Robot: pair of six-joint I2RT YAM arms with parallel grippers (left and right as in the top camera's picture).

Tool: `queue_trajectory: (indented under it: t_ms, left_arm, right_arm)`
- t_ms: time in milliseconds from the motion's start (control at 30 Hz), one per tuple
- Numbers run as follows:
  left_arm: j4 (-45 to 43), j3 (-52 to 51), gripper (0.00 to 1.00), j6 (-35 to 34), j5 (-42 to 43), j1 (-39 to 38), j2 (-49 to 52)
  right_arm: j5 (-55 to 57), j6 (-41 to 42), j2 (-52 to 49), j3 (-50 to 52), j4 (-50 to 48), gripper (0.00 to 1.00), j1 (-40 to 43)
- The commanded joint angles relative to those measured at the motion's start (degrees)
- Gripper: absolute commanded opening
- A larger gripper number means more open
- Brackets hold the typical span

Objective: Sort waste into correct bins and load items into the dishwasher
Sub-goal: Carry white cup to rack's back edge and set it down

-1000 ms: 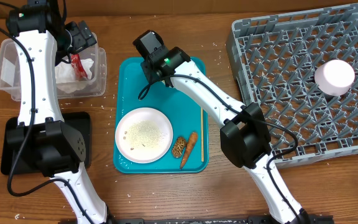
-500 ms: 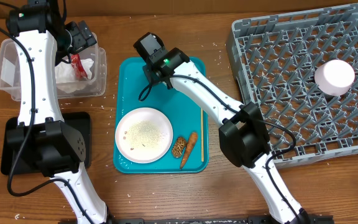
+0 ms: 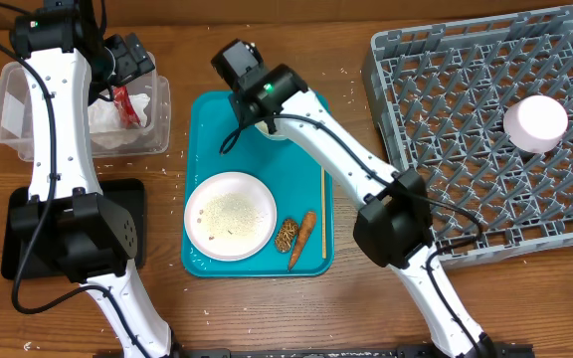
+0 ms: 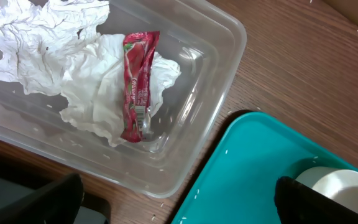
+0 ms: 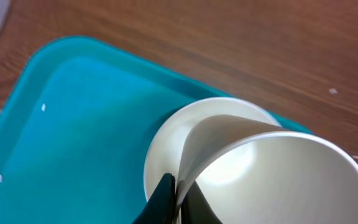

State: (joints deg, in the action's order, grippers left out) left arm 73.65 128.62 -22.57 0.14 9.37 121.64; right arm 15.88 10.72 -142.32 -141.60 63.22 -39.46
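Observation:
My right gripper (image 5: 178, 199) is shut on the thin rim of a white cup (image 5: 291, 180), one finger inside and one outside. The cup is tilted over a second white cup or bowl (image 5: 160, 158) at the far end of the teal tray (image 5: 73, 124). From overhead, the right arm hides most of it. My left gripper (image 4: 179, 205) hangs open over the near corner of the clear tub (image 4: 229, 62), which holds the red wrapper (image 4: 138, 87) and crumpled paper (image 4: 48, 56). The plate (image 3: 231, 215) with rice, the food lump (image 3: 287, 235), the carrot (image 3: 302, 239) and the chopstick (image 3: 324, 214) lie on the tray.
The grey dish rack (image 3: 466, 129) fills the right side, with a white bowl (image 3: 536, 122) in it. The black tray (image 3: 132, 199) sits left of the teal tray, partly under the left arm's base. Rice grains are scattered on the wood.
My right gripper has closed onto the cup's rim and its wrist has shifted slightly toward the far edge. The left arm has not moved.

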Motion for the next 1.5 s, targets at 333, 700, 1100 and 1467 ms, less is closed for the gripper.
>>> queue_trajectory:
  t_ms: [333, 700, 1100, 1467]
  left_arm:
    - [-0.2, 0.0, 1.00, -0.8, -0.7, -0.4, -1.0]
    - [-0.2, 0.0, 1.00, -0.8, -0.7, -0.4, -1.0]
    - [-0.2, 0.0, 1.00, -0.8, -0.7, -0.4, -1.0]
    - [-0.2, 0.0, 1.00, -0.8, -0.7, -0.4, -1.0]
  right_arm:
    - [-56.4, -14.0, 16.7, -8.3, 12.9, 0.04, 36.9]
    - [-88.8, -25.6, 5.1, -2.5, 11.6, 0.04, 61.8]
    - [-95.0, -22.3, -5.0, 1.3, 0.5, 0.06, 61.3]
    - [-85.8, -12.8, -7.2, 1.4, -4.3, 0.08, 62.7]
